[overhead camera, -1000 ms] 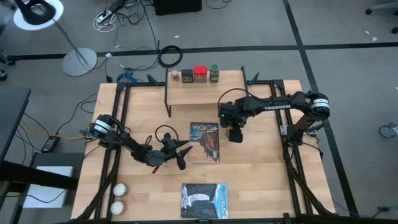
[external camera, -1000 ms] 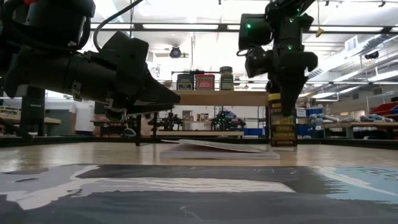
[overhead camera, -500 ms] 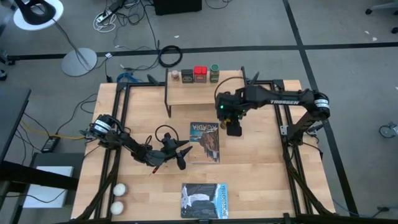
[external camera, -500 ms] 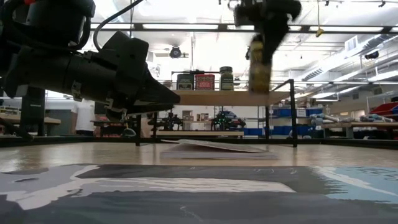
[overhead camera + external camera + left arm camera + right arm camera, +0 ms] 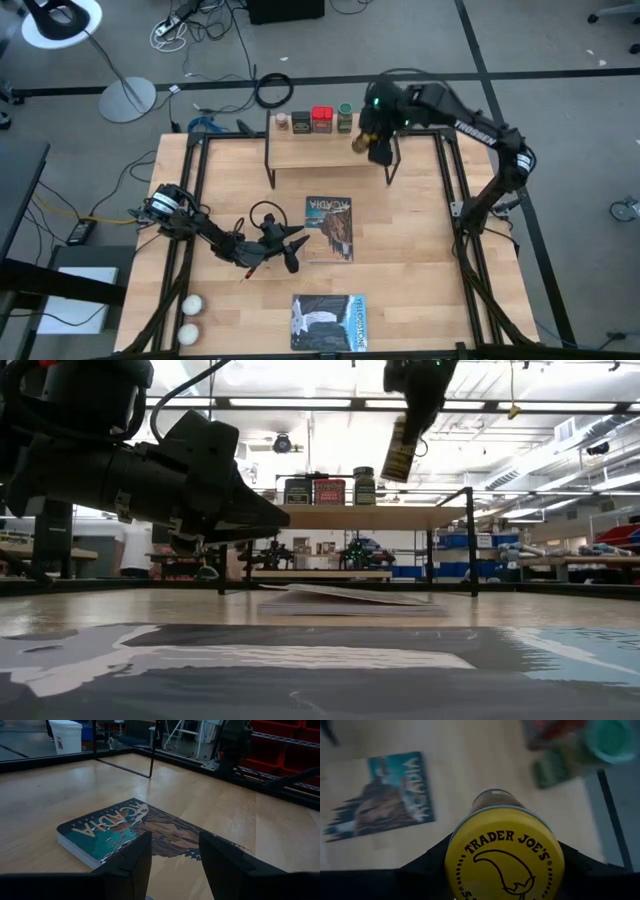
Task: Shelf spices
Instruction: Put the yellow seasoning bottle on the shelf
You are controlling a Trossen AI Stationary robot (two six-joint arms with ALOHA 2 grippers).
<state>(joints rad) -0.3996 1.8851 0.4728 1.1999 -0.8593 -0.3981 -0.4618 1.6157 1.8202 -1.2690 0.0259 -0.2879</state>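
The shelf (image 5: 320, 150) stands at the table's far middle, a light board on black legs. On its far edge stand a tiny pale jar (image 5: 282, 121), a dark tin (image 5: 301, 121), a red tin (image 5: 321, 119) and a green jar (image 5: 344, 117). My right gripper (image 5: 376, 146) is high above the shelf's right end, shut on the yellow-lidded jar (image 5: 400, 450). My left gripper (image 5: 175, 845) stands open low over the table, just left of a book, with nothing between its fingers. My right gripper pinches the yellow-lidded jar between its two fingers at the lid end (image 5: 454, 851), one finger on each side. The fingers slant down from above, the lid facing up toward the wrist. The jar hangs tilted below the fingers (image 5: 412, 400), clear of shelf and table.
A picture book (image 5: 330, 228) lies at the table's middle, and a second one (image 5: 329, 322) at the near edge. Two white balls (image 5: 189, 318) sit at the near left corner. Black frame rails (image 5: 448, 190) run along the table's sides.
My right gripper has risen from beside the middle book and gone toward the table's far edge, carrying the yellow-lidded jar. The jar stood upright near the table a second ago; it now hangs tilted high over the shelf's right end.
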